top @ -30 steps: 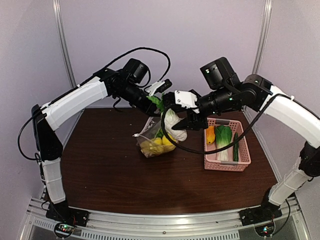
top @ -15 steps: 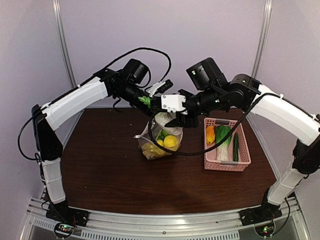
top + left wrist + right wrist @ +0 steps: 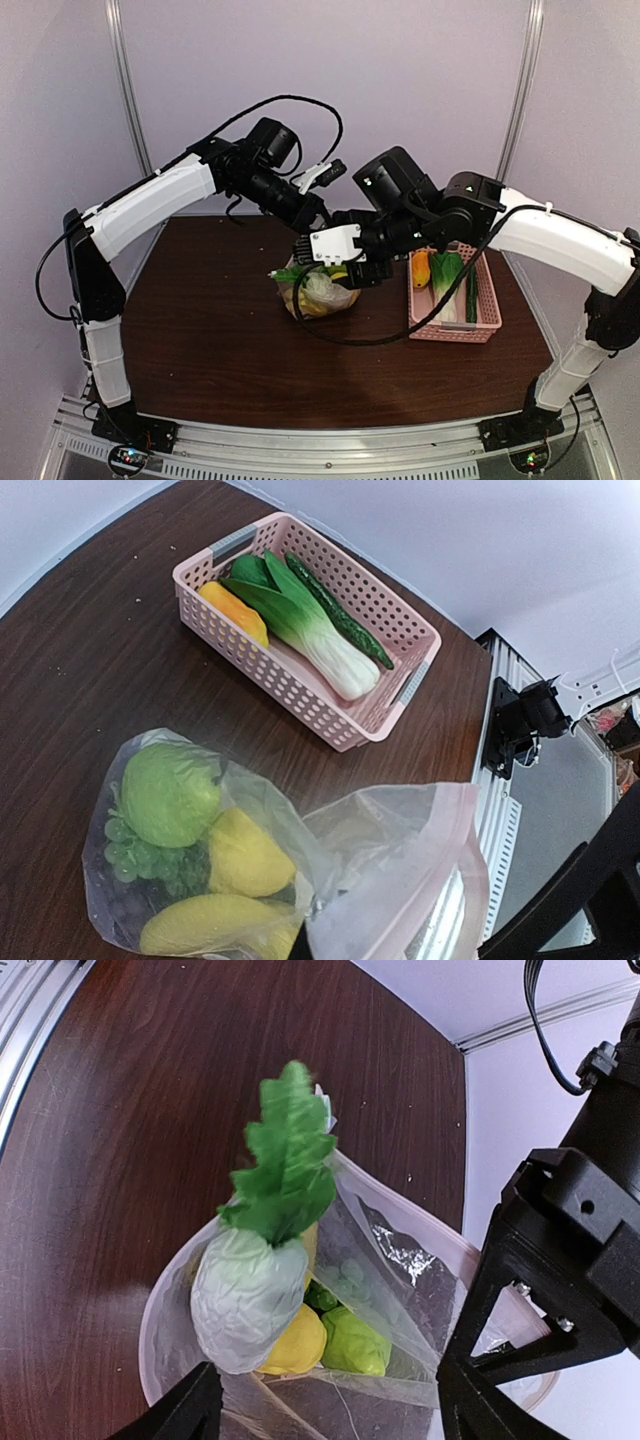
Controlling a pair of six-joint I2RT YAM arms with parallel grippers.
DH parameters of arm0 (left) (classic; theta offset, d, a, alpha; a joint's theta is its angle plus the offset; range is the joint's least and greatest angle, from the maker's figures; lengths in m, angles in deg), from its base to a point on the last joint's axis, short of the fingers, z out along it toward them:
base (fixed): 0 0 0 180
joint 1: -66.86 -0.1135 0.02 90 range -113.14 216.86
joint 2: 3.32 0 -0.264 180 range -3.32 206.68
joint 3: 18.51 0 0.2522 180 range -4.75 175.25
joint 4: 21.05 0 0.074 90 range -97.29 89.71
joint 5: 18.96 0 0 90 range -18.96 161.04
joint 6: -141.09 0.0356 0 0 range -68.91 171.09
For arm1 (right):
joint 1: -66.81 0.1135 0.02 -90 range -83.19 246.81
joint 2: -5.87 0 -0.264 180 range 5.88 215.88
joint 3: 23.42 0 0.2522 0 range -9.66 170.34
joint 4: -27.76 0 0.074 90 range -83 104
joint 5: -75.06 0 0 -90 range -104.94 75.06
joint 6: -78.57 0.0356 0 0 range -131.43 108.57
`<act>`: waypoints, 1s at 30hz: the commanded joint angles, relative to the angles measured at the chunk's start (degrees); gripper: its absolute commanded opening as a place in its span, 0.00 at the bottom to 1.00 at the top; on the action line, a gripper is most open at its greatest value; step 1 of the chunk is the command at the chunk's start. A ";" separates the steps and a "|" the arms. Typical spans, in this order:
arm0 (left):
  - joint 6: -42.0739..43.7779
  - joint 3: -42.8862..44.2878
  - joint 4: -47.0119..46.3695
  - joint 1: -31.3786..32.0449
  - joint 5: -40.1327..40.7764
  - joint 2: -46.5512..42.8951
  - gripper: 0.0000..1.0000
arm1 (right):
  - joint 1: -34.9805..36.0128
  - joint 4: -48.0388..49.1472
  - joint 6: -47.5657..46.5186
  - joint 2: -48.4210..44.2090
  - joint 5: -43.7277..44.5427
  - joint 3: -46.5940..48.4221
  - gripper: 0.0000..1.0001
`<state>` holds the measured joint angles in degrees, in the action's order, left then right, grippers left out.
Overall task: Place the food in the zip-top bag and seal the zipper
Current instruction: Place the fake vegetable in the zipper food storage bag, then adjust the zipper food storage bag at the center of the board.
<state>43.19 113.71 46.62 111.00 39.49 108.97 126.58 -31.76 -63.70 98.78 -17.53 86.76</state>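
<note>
From my remote seat, the zip-top bag (image 3: 390, 840) sits mid-table (image 3: 200, 340), its body resting on the wood and its mouth lifted. Through the clear film I can see a banana (image 3: 210, 925) lowest. A lemon (image 3: 245, 855) and grapes (image 3: 150, 858) lie over it, and a green round fruit (image 3: 170, 795) is on top.

A white radish (image 3: 248, 1295) stands in the mouth, root down among the fruit. Its green leaves poke up past the rim. The zipper (image 3: 478, 865) is parted, so the mouth is wide open.

The right tool (image 3: 330, 1402) hangs directly over that mouth. Its fingers (image 3: 195, 1405) are spread well apart on either side of the radish, and neither one touches it.

To the right of the bag, at about the same depth, the pink basket (image 3: 487, 322) lies flat on the table. It holds an orange-yellow piece (image 3: 235, 610), a bok choy (image 3: 305, 630) and a cucumber (image 3: 340, 615) side by side.

Farthest back, the left tool (image 3: 313, 218) is clamped on the far edge of the bag's mouth and holds it up.
</note>
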 commanded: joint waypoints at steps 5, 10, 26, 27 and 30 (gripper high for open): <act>-0.27 -0.37 -3.27 -0.37 -1.15 -1.35 0.00 | 0.33 -9.92 -0.23 -2.12 -7.89 4.22 0.69; -0.29 -0.41 -3.27 -0.46 -1.28 -1.11 0.00 | 0.56 -14.20 -2.16 -2.16 -7.93 2.34 0.66; 0.19 -1.38 -3.23 -0.55 2.11 -0.51 0.00 | 2.20 -9.33 -2.79 2.46 1.00 -1.07 0.01; 0.33 -1.42 -3.09 -0.59 3.45 -0.29 0.00 | 2.25 -8.98 -2.38 2.55 1.52 0.05 0.00; -0.78 3.13 -1.24 0.15 6.66 -0.20 0.00 | 2.20 -9.43 -1.29 0.92 0.09 5.54 0.00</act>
<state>43.11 112.88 46.34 110.93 41.33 108.97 128.46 -41.66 -66.59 101.29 -18.30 85.43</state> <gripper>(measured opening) 0.009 0.006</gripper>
